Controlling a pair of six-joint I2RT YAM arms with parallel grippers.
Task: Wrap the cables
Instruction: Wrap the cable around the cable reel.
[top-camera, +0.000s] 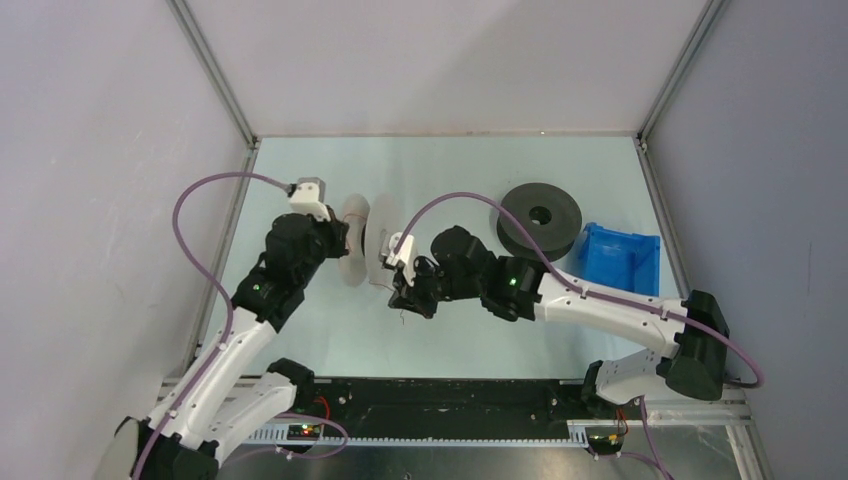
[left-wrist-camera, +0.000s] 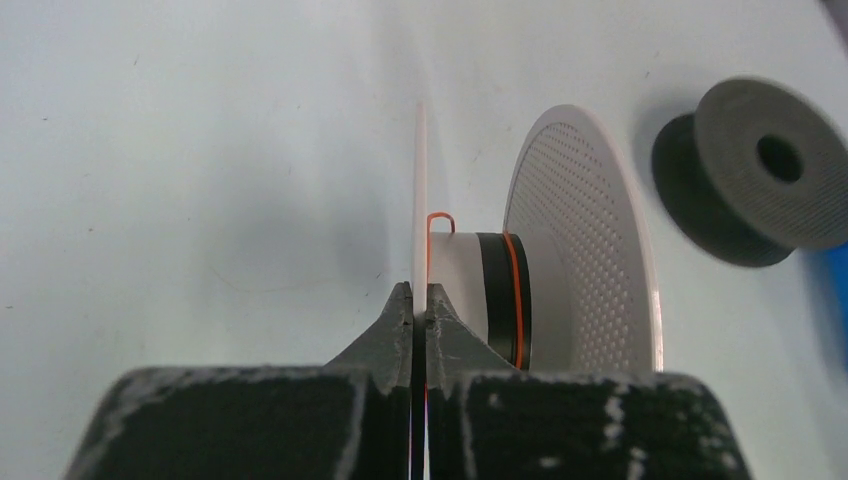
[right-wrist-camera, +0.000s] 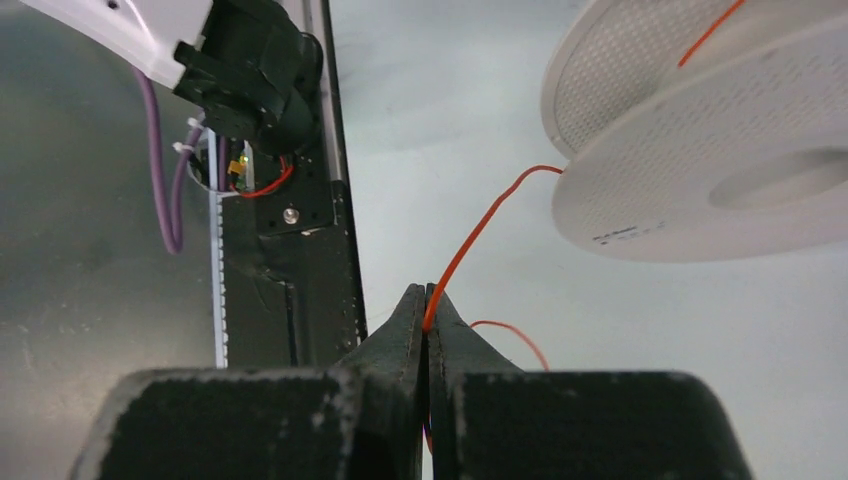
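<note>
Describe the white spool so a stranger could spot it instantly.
Start at the centre of the pale table, left of the blue bin. The white spool sits there turned on edge with a thin orange cable round its core; the neighbouring dark grey spool lies flat.

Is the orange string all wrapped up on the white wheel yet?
Not yet. A turn of orange cable rings the white spool, but a loose length runs to the shut right gripper.

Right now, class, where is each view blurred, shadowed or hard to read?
Left wrist: the dark grey spool is soft, a faint shadow lies left of the white spool. Right wrist: the reddish cable is crisp at the right gripper. Top external: that cable barely shows.
</note>
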